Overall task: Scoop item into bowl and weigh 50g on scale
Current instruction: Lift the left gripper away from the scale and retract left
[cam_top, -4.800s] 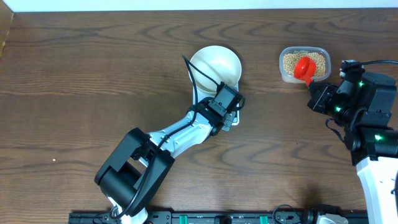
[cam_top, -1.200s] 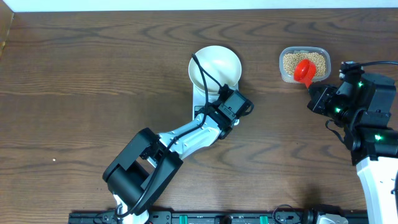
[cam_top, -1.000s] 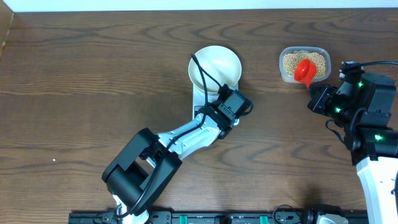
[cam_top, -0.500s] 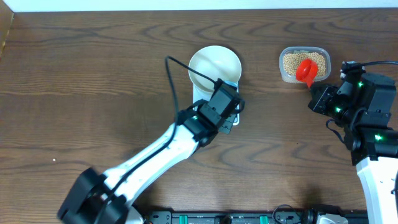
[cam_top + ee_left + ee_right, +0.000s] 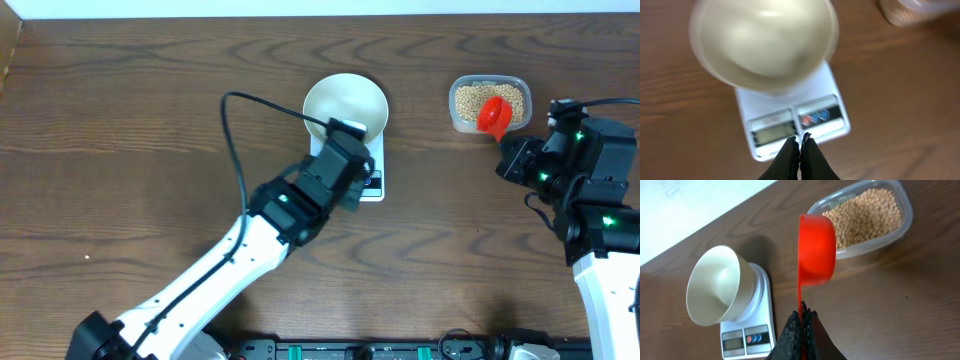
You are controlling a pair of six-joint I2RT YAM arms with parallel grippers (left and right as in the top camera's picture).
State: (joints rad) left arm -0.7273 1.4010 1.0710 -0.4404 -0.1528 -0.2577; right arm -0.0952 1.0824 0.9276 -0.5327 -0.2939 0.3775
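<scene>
The white bowl (image 5: 345,105) stands empty on the white scale (image 5: 370,187); both also show in the left wrist view, bowl (image 5: 762,42) and scale (image 5: 790,125), and in the right wrist view, bowl (image 5: 715,287) and scale (image 5: 760,325). My left gripper (image 5: 800,137) is shut and empty, high above the scale. My right gripper (image 5: 801,314) is shut on the handle of a red scoop (image 5: 815,250), held above the table beside the clear container of tan beans (image 5: 865,217). In the overhead view the scoop (image 5: 493,113) sits over the container (image 5: 488,100).
Dark wood table. A black cable (image 5: 235,130) loops up from my left arm. The right arm's body (image 5: 590,190) fills the right edge. A black rail (image 5: 330,350) runs along the front edge.
My left arm has risen high above the scale. The right arm and scoop have stayed put.
</scene>
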